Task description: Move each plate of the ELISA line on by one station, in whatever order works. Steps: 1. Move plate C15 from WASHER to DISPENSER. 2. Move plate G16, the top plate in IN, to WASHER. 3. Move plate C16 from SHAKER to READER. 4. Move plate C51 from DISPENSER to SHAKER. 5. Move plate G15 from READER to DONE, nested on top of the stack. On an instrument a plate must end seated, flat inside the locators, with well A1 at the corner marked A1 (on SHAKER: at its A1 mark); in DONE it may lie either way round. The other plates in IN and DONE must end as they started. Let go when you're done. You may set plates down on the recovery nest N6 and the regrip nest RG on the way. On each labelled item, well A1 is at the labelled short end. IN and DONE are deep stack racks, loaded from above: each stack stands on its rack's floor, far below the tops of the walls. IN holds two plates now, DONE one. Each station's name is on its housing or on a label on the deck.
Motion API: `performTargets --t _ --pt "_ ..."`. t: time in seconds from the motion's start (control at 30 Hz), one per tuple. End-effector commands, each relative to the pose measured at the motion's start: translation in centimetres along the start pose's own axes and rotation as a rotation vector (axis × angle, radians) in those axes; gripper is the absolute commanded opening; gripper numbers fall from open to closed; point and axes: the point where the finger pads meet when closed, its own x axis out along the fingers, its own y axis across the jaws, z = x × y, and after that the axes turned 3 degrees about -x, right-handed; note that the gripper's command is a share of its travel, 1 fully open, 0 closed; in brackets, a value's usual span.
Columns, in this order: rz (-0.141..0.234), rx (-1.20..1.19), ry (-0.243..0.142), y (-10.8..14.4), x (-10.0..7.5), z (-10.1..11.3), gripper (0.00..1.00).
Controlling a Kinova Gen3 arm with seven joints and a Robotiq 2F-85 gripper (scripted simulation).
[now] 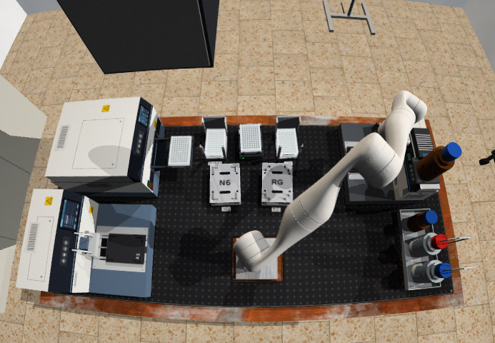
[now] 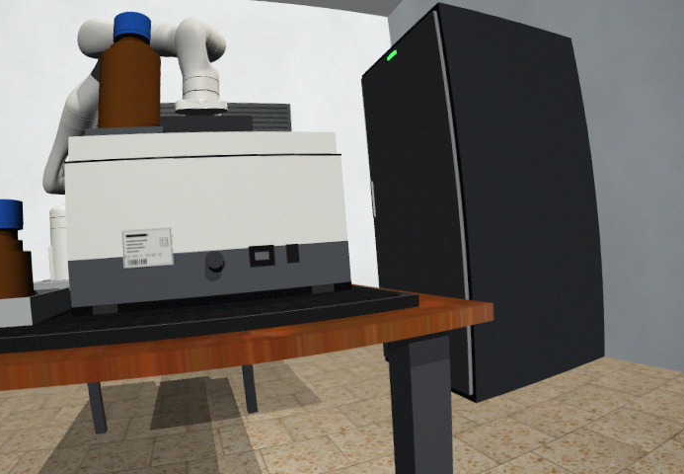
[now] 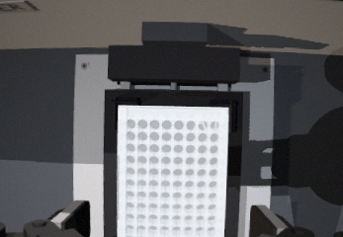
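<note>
In the wrist view a white well plate (image 3: 173, 170) lies flat in a dark nest under a black dispensing head (image 3: 175, 62). My gripper (image 3: 169, 221) is open above the plate's near end, with one finger on each side and clear of it. It holds nothing. In the overhead view my arm (image 1: 336, 178) reaches over the right-hand instrument (image 1: 371, 166) and hides the gripper and this plate. Other white plates sit on the reader tray (image 1: 179, 150), on the middle back station (image 1: 250, 138) and in the two racks (image 1: 215, 142) (image 1: 287, 142). The front-left instrument's black carrier (image 1: 126, 248) is empty.
Nests N6 (image 1: 224, 182) and RG (image 1: 276, 181) are empty. A tall brown bottle (image 1: 438, 159) stands on the right instrument close to my arm. More bottles (image 1: 426, 242) sit in a tray at the front right. A black cabinet (image 2: 482, 212) stands behind the table.
</note>
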Motion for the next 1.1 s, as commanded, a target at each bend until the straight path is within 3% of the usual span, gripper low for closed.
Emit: performTargets --t 0.0,1.07 --pt "-0.001 0.0 0.002 0.0 -0.6 0.0 1.0" --pt "-0.001 0.0 0.002 0.0 -4.3 0.0 1.0"
